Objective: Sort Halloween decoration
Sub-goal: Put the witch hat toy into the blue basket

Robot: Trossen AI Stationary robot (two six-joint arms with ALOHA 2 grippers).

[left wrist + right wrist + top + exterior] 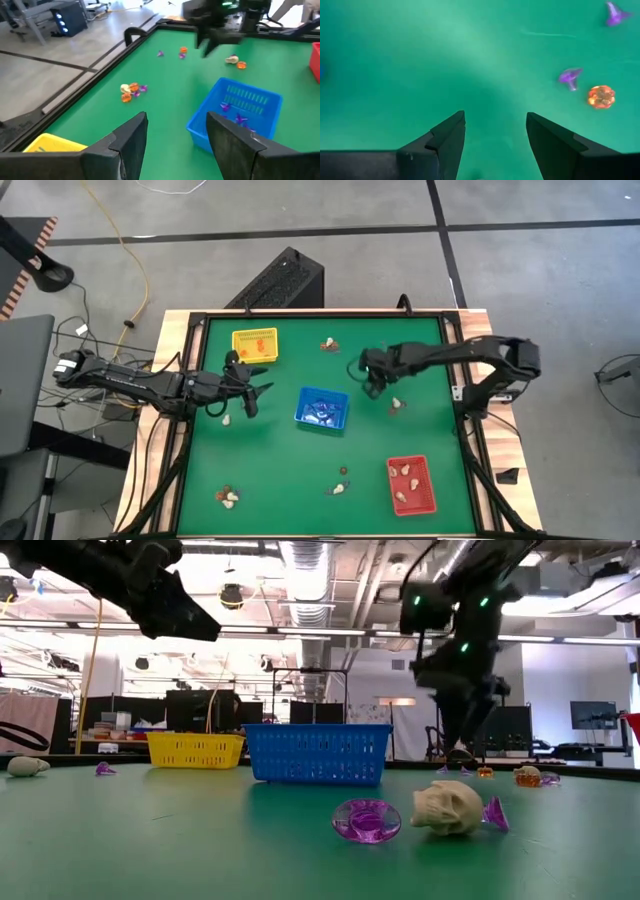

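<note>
Small cream, orange and purple trinkets lie scattered on the green table. One group [329,343] is near the far edge, one [397,406] lies by my right gripper, a cream one [225,418] by my left gripper, and others [228,498] [340,485] near the near edge. My left gripper [252,398] [176,120] is open, between the yellow tray [254,345] and the blue tray [321,408]. My right gripper [372,387] [495,117] is open above bare table. An orange pumpkin [601,96] and a purple piece [570,77] lie beside it.
The red tray [411,485] near the near right corner holds a few cream pieces. The blue tray [235,112] holds purple ones and the yellow tray holds orange ones. A cream skull [447,808] and a purple ring [366,820] lie close to the low camera. A raised black frame [300,314] edges the table.
</note>
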